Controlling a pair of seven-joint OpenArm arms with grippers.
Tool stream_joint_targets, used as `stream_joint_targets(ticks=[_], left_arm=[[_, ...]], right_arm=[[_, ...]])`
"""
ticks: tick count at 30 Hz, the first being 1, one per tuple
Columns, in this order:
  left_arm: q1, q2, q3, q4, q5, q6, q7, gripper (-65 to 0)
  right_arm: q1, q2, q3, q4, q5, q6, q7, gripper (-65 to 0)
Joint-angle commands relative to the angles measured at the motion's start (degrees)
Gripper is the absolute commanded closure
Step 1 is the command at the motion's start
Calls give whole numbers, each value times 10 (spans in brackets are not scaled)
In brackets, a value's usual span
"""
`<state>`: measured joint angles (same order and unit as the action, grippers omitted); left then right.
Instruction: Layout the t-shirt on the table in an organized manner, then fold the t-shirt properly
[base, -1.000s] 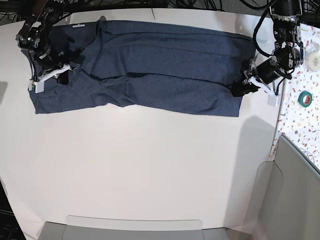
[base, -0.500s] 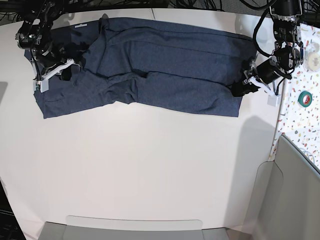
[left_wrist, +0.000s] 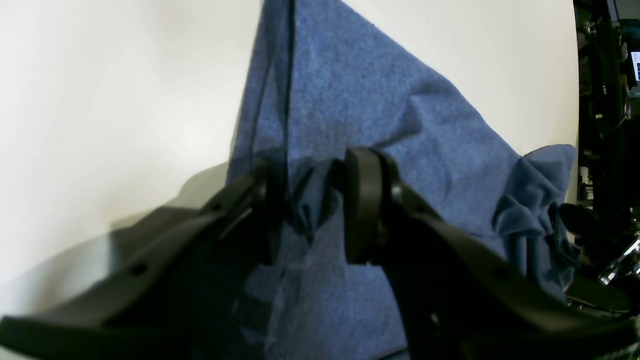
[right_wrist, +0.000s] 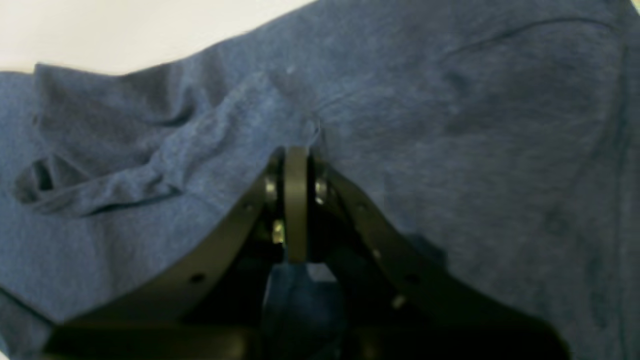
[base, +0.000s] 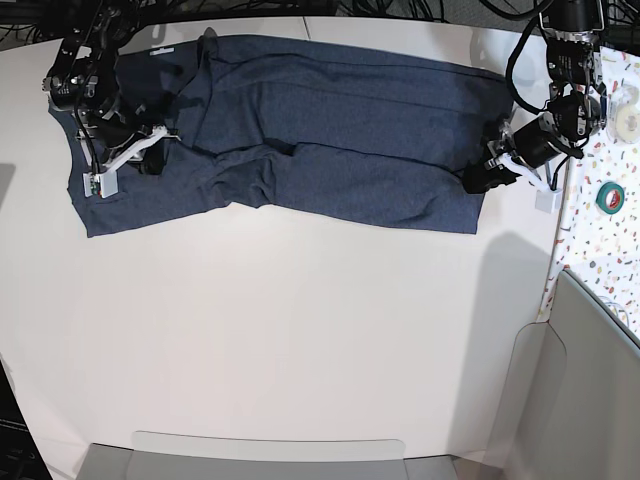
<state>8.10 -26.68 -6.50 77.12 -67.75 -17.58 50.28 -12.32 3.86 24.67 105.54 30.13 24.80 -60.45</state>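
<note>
The navy t-shirt (base: 340, 130) lies stretched sideways along the far part of the white table (base: 300, 330), with a fold bunched near its middle. My left gripper (base: 478, 180) sits at the shirt's right end. In the left wrist view, this gripper (left_wrist: 310, 205) is part open, with cloth of the t-shirt (left_wrist: 375, 90) showing between its fingers. My right gripper (base: 152, 155) rests over the shirt's left part. In the right wrist view it (right_wrist: 296, 155) is pressed shut, and a small peak of the t-shirt (right_wrist: 450, 100) pokes out past its tips.
A confetti-speckled surface (base: 600, 230) borders the table on the right, carrying a green tape roll (base: 611, 196) and a white roll (base: 628, 120). A grey bin with clear panels (base: 590, 380) stands at the front right. Cables hang behind the far edge.
My right gripper moved right and toward the front, dragging the shirt's left end inward and bunching the cloth near the middle. The left arm stayed put.
</note>
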Motion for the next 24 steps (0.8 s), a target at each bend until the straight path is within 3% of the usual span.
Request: stream_joint_targets(ticks=[1, 5, 8, 24], left_arm=[[-2, -8, -4, 3, 8, 3, 5, -199], [-2, -8, -4, 3, 8, 3, 5, -199], [-2, -8, -4, 3, 8, 3, 5, -199], [-2, -8, -4, 3, 8, 3, 5, -199]], right_arm=[[8, 5, 2, 15, 10, 0, 11, -53], [9, 5, 2, 24, 10, 0, 11, -205], [10, 5, 3, 24, 10, 0, 11, -274], [37, 4, 3, -69, 10, -2, 11, -284]])
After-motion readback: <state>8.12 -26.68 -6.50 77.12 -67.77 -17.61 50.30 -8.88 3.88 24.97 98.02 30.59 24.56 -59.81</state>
